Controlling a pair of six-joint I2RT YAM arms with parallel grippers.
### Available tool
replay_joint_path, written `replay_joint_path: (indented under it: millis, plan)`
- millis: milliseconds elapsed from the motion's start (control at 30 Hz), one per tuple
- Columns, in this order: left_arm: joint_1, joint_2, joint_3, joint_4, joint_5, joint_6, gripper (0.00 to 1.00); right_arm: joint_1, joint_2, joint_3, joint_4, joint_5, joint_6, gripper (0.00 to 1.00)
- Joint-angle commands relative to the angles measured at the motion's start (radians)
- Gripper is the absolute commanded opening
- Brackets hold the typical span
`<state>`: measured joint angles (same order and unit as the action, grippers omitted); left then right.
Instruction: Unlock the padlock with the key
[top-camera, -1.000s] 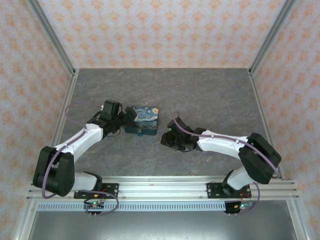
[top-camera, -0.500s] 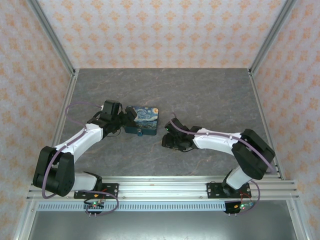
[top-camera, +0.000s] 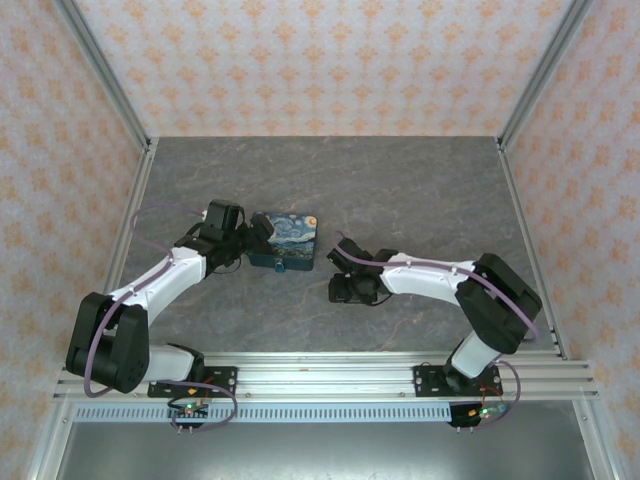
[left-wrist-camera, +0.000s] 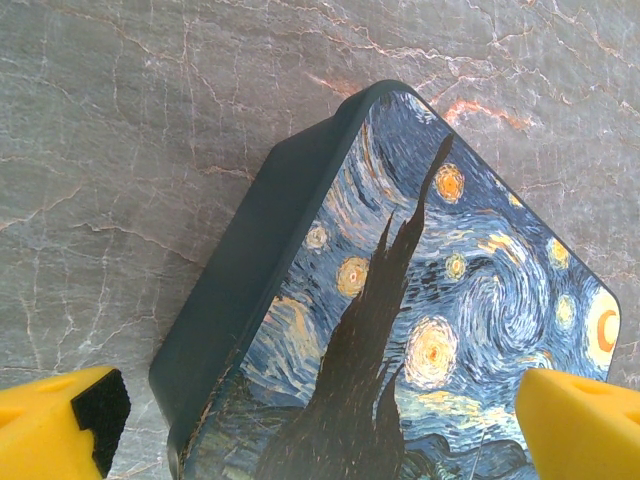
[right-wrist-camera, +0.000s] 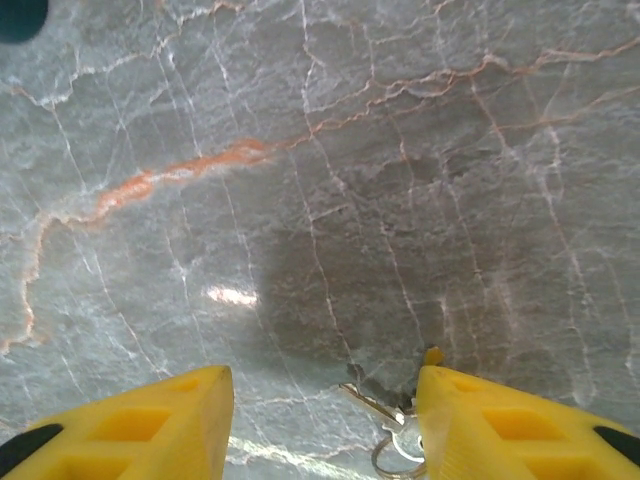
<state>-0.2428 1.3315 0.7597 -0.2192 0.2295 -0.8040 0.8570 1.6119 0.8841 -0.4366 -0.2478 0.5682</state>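
Right gripper (right-wrist-camera: 322, 385) shifted slightly; key (right-wrist-camera: 378, 405) between its open fingers.

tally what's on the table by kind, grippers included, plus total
tin box: 1
padlock: 1
key, on a ring: 1
grippers: 2 (left gripper, right gripper)
Total: 5

Grey marble tabletop (top-camera: 400, 180), orange-patterned walls (top-camera: 320, 60), aluminium frame (top-camera: 320, 365).
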Motion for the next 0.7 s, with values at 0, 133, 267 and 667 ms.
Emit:
replay_joint_path:
  millis: [0,133,267,667]
  plan:
    - [-0.01,0.005,0.006,-0.004,-0.003,0.017,1.0,0.004,0.017,0.03,-0.109,-0.002,-0.088,0.51]
    - [-0.01,0.011,0.005,0.0,-0.002,0.014,1.0,0.004,0.029,0.046,-0.16,0.003,-0.132,0.5]
    - [-0.01,0.013,0.006,0.0,0.0,0.013,1.0,0.006,0.042,0.045,-0.169,0.012,-0.139,0.45]
    - [-0.009,0.02,0.004,0.004,-0.001,0.012,1.0,0.014,0.069,0.062,-0.041,-0.081,-0.047,0.4]
